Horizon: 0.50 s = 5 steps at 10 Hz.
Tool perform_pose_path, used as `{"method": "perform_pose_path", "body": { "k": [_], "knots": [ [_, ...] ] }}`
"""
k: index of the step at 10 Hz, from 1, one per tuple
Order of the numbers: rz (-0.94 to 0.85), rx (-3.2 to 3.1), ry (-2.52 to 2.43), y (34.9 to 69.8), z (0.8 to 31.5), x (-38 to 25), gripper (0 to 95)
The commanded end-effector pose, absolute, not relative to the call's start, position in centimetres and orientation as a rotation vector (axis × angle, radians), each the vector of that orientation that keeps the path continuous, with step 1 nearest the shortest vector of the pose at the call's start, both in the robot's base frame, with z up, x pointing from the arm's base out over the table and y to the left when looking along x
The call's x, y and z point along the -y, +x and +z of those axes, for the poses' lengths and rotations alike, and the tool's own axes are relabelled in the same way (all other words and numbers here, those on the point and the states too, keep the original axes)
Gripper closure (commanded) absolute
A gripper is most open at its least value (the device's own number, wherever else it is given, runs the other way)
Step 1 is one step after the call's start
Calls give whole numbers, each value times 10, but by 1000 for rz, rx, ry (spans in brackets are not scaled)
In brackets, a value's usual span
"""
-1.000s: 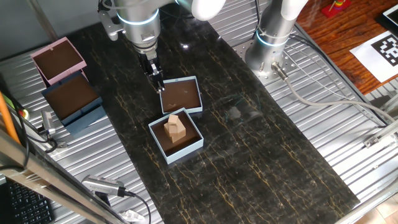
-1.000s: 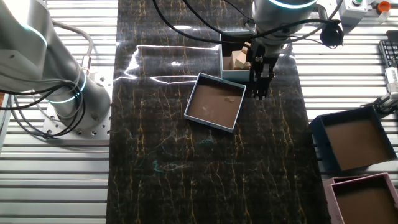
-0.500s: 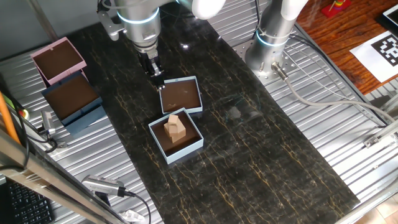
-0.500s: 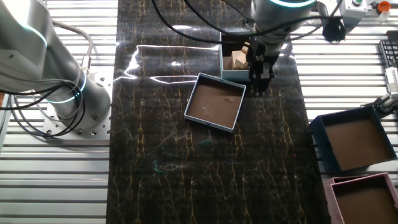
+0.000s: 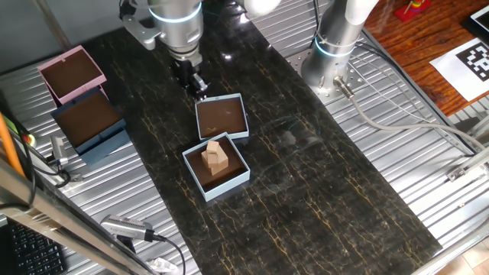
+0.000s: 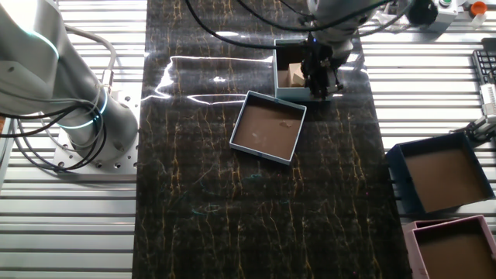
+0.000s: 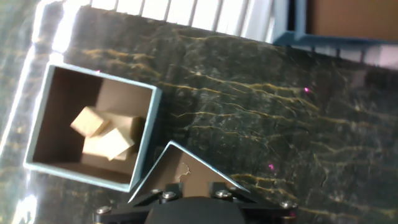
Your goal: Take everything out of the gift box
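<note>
Tool hangs above the dark surface beside the shallow tray, fingers partly open and holding nothing, while wooden blocks sit inside the gift box.

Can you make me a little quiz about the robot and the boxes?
1. True or false: the wooden blocks are still inside the gift box.
2. Which sits right beside the gift box? A) a pink box B) a shallow pale blue tray C) a ball
3. Fill in: the gripper holds ____.

Key:
1. True. Tan blocks lie in the gift box.
2. B. The shallow pale blue tray has one corner at the gift box; the pink box stands far off at the table's edge.
3. Nothing.
</note>
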<state>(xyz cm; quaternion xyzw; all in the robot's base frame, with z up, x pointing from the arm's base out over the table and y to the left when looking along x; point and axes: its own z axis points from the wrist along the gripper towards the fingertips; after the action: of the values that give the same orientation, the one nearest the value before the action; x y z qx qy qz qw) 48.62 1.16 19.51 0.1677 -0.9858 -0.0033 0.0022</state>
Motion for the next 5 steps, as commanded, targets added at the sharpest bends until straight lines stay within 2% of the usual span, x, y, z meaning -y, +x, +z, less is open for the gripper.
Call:
{"method": "perform_pose_path", "body": {
  "k": [1, 5],
  "knots": [
    [-11, 3080, 564, 485, 197, -13, 950],
    [-15, 3042, 612, 489, 189, -24, 950]
  ]
}}
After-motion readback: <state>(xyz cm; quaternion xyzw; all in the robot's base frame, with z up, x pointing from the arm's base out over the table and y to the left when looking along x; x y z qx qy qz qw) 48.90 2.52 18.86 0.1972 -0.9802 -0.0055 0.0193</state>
